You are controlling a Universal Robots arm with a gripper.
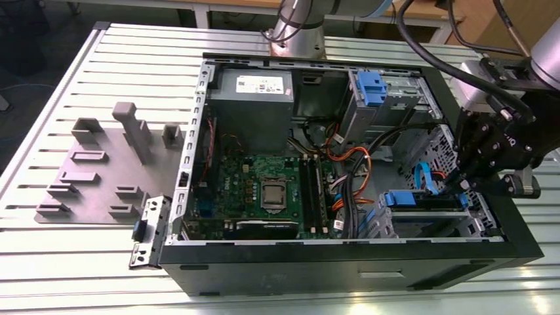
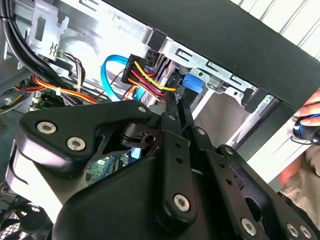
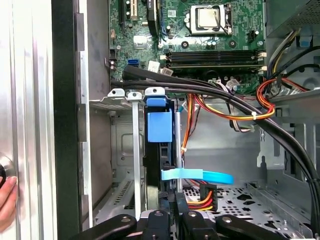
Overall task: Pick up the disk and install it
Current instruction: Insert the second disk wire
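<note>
Gripper [image 3: 172,207] sits low inside the open computer case [image 1: 350,262], at the drive bay on the exterior view's right; its fingers are nearly shut. Directly ahead of it stands the disk [image 3: 161,150], on edge in the bay's metal slot, its blue carrier tab [image 3: 160,125] facing outward (the labelled face is hidden). In the exterior view the same blue carrier [image 1: 410,199] shows in the lower bay, just beside the black gripper body [image 1: 490,161]. A flat blue data cable [image 3: 197,175] crosses close to the disk's lower end, beside a connector with red, yellow and black wires [image 2: 147,75]. Beyond lies the green motherboard [image 3: 200,30]. A second blue carrier [image 1: 371,88] sits in the upper bay. The case rests on a slatted tabletop [image 1: 70,262] beside a grey fixture plate [image 1: 96,177]. A person's hand [image 2: 312,117] is near the case's outer wall.
</note>
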